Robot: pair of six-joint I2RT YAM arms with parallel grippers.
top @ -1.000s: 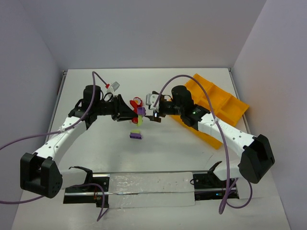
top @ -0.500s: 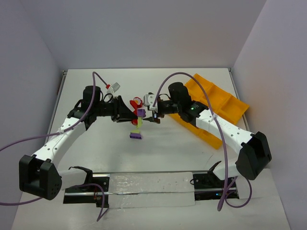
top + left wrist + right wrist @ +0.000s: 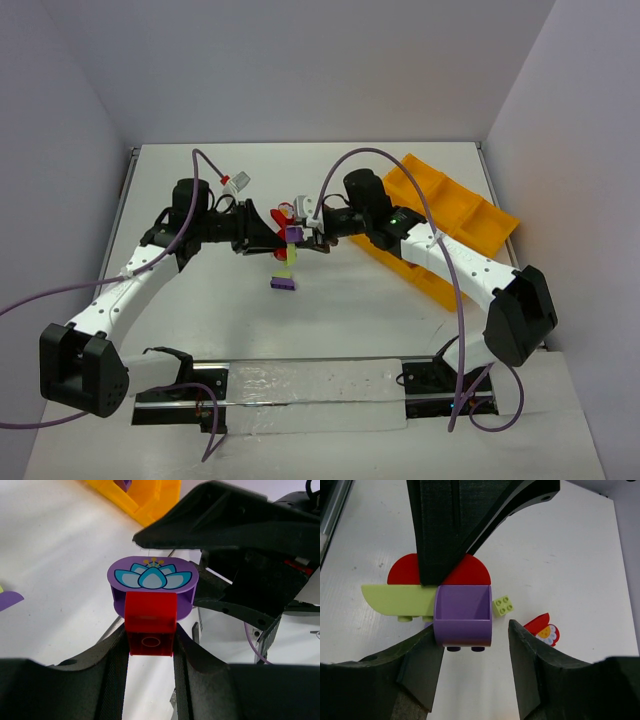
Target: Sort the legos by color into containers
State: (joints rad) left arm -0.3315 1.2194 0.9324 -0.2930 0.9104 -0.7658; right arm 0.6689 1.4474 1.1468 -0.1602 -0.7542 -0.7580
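Clump shows lotus print left-wrist only.

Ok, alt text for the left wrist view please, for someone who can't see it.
The left gripper pinches a red brick stuck to a purple rounded brick printed with a blue lotus. The black right gripper looms just behind it over the white table, with the orange tray at top.

light: bright, even, overhead | shadows: soft, faint on table | focus: tray slightly blurred
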